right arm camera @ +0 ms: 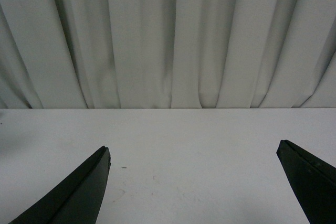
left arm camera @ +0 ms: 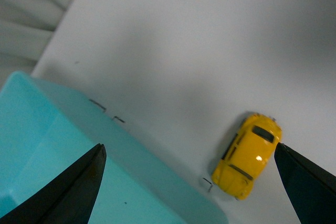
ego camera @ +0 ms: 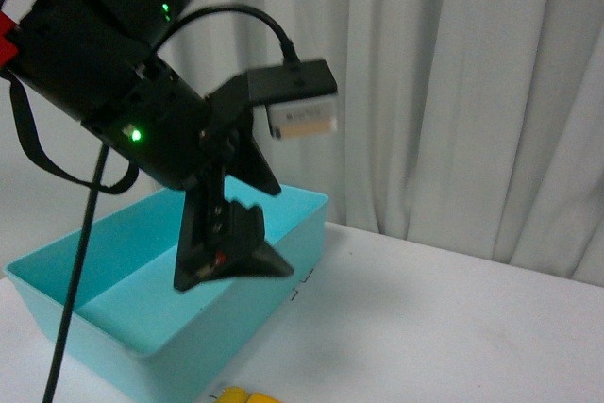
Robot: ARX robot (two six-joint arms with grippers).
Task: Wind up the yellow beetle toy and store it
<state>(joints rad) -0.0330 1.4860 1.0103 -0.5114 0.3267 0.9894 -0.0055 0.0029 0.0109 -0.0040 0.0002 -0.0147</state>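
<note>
The yellow beetle toy (left arm camera: 248, 155) lies on the white table beside the corner of the teal bin (left arm camera: 47, 145), close to one finger (left arm camera: 306, 182) of my left gripper (left arm camera: 189, 153). That gripper is open and empty, held above the bin's edge and the toy. In the front view the left gripper (ego camera: 231, 261) hangs over the teal bin (ego camera: 123, 327), and only a sliver of the yellow toy (ego camera: 247, 395) shows at the bottom edge. My right gripper (right arm camera: 193, 153) is open and empty above bare table, facing the curtain.
The white table (ego camera: 444, 327) stretches to the right of the bin. A pale curtain (ego camera: 453, 82) hangs along the table's far edge. A black cable (ego camera: 75, 280) hangs from the left arm in front of the bin.
</note>
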